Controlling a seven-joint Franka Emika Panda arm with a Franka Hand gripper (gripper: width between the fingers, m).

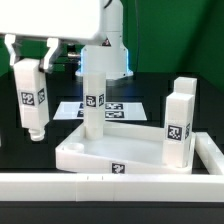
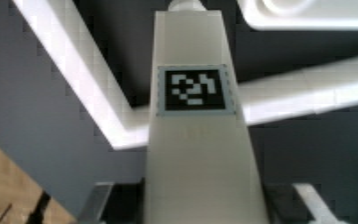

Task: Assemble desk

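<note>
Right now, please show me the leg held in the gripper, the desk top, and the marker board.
Held leg (image 1: 30, 97): exterior view, on its tag.
Desk top (image 1: 112, 157): exterior view, on its front rim.
Marker board (image 1: 125, 106): exterior view, on its printed surface behind the desk top.

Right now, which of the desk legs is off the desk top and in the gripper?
The leg at the exterior view's left, hanging in the gripper above the table. The other three visible legs stand upright on the desk top.
</note>
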